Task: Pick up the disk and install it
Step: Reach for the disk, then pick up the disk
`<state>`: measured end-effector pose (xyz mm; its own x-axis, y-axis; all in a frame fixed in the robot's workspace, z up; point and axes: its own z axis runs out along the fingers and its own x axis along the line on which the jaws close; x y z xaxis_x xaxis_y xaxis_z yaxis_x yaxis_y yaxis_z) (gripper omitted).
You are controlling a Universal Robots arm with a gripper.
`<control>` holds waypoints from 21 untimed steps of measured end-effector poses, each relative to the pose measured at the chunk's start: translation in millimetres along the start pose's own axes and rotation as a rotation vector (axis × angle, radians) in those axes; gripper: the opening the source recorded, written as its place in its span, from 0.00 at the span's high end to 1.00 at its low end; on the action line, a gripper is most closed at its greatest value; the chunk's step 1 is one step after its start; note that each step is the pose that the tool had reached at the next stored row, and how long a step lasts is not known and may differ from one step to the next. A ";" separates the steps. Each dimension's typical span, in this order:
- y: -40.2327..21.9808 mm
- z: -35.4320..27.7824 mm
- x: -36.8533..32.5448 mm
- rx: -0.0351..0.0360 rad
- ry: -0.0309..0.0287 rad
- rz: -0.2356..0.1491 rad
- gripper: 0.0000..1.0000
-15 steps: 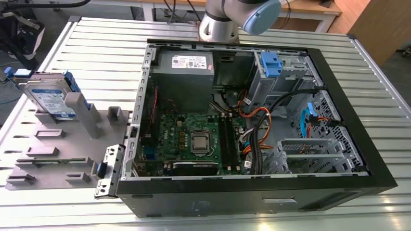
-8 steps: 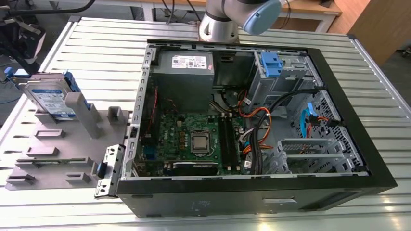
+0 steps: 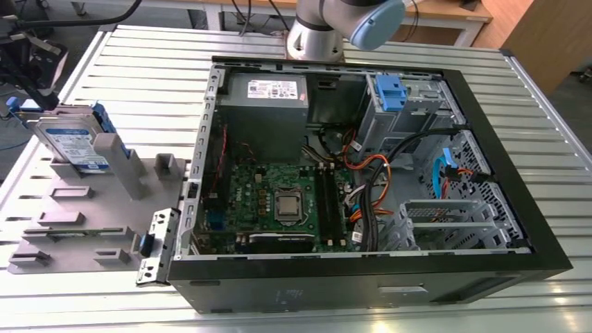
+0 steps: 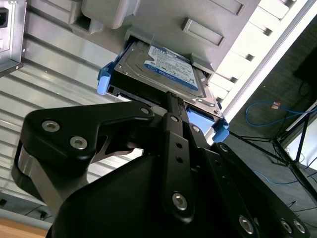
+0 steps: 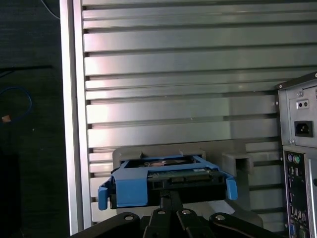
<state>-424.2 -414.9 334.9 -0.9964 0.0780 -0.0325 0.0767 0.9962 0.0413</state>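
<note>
We find the disk [image 3: 72, 142] standing on edge in a grey holder [image 3: 93, 229] on the slatted table [image 3: 138, 62]. It is at the exterior view's left, well apart from the open computer case [image 3: 518, 229] on the right. The relation that matters is head-on. In the second wrist view the claw [image 4: 172, 101] points straight at the disk's exposed edge and meets it at about the middle of its length. The labelled face slopes away beyond the claw. In the first wrist view that edge, framed by the blue bracket [image 5: 130, 191], lies crosswise to the claw, so the disk's flat body runs on from the claw down into the holder. We judge that the disk would come out by drawing back along that same line. We cannot tell whether the claw is pinching the edge or only touching it. The disk sits in the holder, not yet lifted.
</note>
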 end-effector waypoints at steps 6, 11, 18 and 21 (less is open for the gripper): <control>-0.1 -0.5 1.1 -0.0001 -0.0002 0.000 0.89; 0.0 -2.2 1.0 -0.0002 -0.0004 0.000 0.89; 0.0 -2.4 1.0 -0.0004 -0.0001 -0.006 0.89; 0.1 -2.5 1.0 -0.0011 0.0011 -0.031 0.89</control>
<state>-425.3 -414.9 337.4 -0.9984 0.0470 -0.0327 0.0457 0.9981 0.0414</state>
